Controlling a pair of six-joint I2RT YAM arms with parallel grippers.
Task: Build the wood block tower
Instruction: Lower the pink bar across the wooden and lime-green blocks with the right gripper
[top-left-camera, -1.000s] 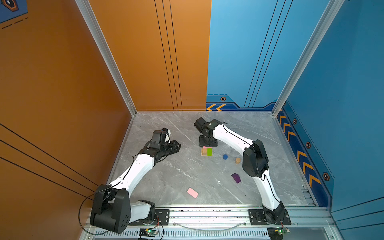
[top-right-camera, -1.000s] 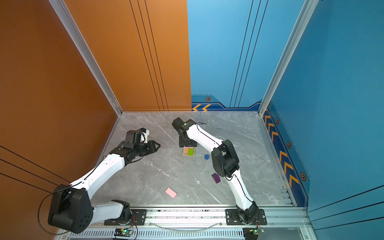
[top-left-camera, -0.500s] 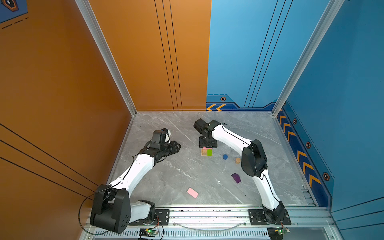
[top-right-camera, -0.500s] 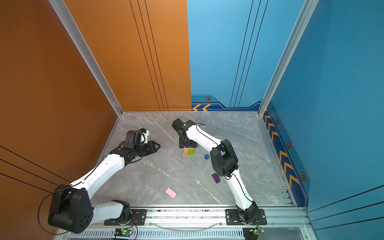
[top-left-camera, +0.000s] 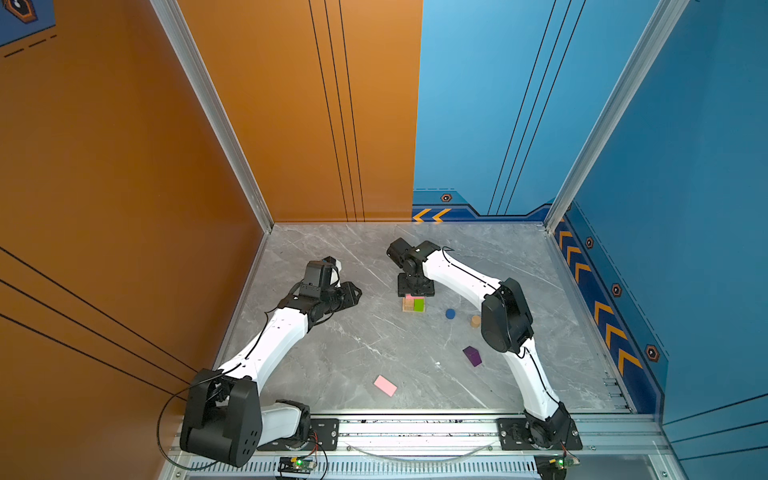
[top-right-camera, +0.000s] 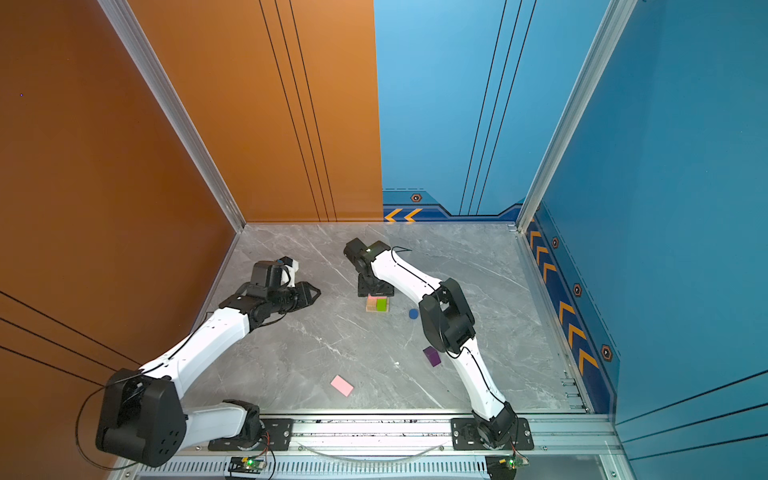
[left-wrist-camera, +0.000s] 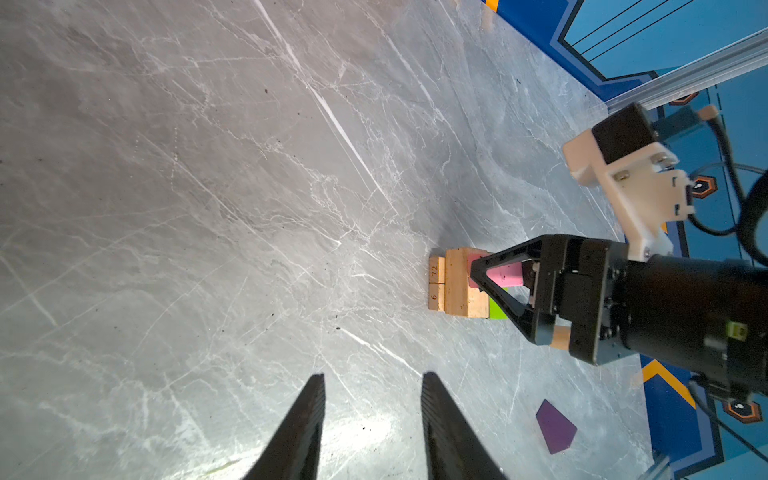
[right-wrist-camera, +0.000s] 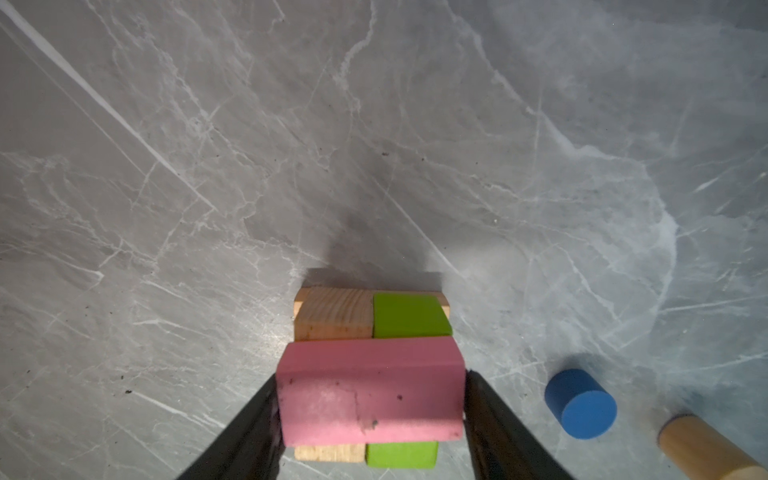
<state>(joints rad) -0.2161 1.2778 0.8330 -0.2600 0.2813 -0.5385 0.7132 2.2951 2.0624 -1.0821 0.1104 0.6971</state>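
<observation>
Tower (right-wrist-camera: 409, 316) bears pink slab (right-wrist-camera: 370, 386) between right jaws, grip unclear; left jaws parted, empty.

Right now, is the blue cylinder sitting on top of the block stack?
No, the blue cylinder rests on the grey tabletop, apart from the block stack.

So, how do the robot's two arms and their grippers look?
The left arm and the right arm have smooth white link shells and bulky black joint housings, with a thin black cable along each. The left gripper and right gripper are black, with tapering pointed fingers. A white bracket carries each wrist camera.
</observation>
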